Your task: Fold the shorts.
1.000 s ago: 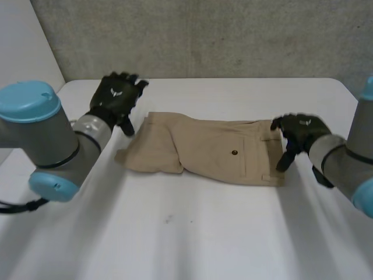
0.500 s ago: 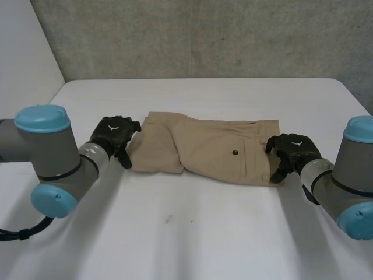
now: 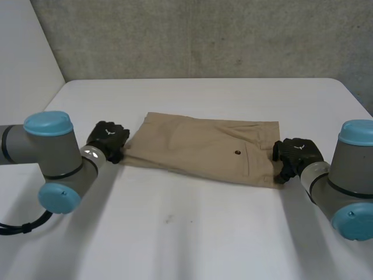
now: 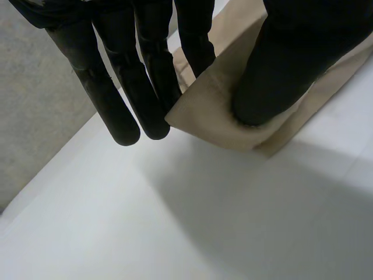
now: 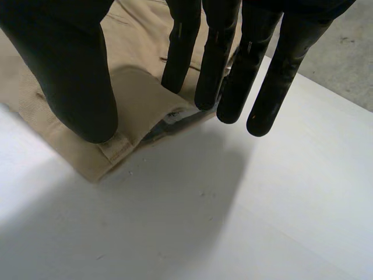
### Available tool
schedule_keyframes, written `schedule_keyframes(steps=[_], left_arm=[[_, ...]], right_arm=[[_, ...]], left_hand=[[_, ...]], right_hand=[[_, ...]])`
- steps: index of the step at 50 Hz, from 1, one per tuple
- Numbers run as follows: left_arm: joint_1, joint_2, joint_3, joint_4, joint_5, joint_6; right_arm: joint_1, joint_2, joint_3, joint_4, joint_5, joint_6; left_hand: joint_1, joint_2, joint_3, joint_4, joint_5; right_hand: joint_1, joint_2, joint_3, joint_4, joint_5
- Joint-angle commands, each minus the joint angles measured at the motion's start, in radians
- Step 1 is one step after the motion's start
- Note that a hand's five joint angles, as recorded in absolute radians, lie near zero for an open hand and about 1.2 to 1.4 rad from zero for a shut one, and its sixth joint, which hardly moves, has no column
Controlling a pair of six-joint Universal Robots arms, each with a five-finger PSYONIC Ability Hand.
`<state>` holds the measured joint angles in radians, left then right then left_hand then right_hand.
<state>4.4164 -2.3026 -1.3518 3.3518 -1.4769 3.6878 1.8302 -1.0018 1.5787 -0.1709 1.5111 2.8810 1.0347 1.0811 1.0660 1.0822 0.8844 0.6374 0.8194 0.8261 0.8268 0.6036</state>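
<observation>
Two hands, one garment, says the desk: what does the head view show?

ME: Khaki shorts (image 3: 201, 149) lie flat across the middle of the white table (image 3: 192, 233), waistband toward my right arm, leg hems toward my left. My left hand (image 3: 108, 140) sits at the hem end and my right hand (image 3: 297, 154) at the waistband end, each on the corner nearer me. I judge they take opposite ends so the cloth can be drawn out straight between them.

DESK: And the left wrist view?

ME: My thumb (image 4: 280, 70) presses on the hem corner, and the cloth stands raised off the table beside it, with one finger reaching onto it from behind. I read that as a pinch on the shorts. The other fingers (image 4: 125, 111) hang straight, just beside the edge.

DESK: Right wrist view?

ME: My right thumb (image 5: 76, 87) bears down on the waistband corner while my right fingers (image 5: 207, 76) meet the fold's edge, and the layers gape slightly between them. I read this hand as clamped on the shorts too. The grips are at the corners, I judge, so the edge lifts straight. The fold itself is not yet begun.
</observation>
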Motion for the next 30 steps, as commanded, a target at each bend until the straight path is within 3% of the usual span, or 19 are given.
schedule_keyframes(steps=[1,4,10,18,30], left_arm=[[0.012,0.023,-0.012,-0.002,-0.055,0.034],[0.012,0.025,-0.013,-0.005,-0.057,0.034],[-0.002,0.055,-0.041,-0.018,-0.056,0.031],[-0.018,0.169,-0.108,-0.022,-0.059,0.018],[-0.029,0.31,-0.185,-0.022,-0.059,0.0]], right_arm=[[0.0,-0.001,-0.003,0.001,0.017,0.0],[0.0,-0.001,-0.005,0.001,0.017,0.0],[0.001,-0.001,-0.003,0.001,0.017,0.0],[0.004,-0.011,0.003,0.007,0.021,0.001],[-0.002,-0.208,0.121,0.013,0.024,0.015]], left_hand=[[0.151,0.104,0.12,0.103,0.127],[0.086,0.04,0.055,0.039,0.062],[-0.583,-0.629,-0.614,-0.63,-0.607],[-0.657,-0.703,-0.688,-0.704,-0.681],[-0.657,-0.703,-0.688,-0.704,-0.681]], right_hand=[[0.325,0.143,0.137,0.136,0.185],[0.325,0.143,0.137,0.136,0.185],[0.44,0.258,0.251,0.25,0.299],[0.464,0.282,0.275,0.274,0.323],[-0.003,-0.185,-0.192,-0.193,-0.144]])
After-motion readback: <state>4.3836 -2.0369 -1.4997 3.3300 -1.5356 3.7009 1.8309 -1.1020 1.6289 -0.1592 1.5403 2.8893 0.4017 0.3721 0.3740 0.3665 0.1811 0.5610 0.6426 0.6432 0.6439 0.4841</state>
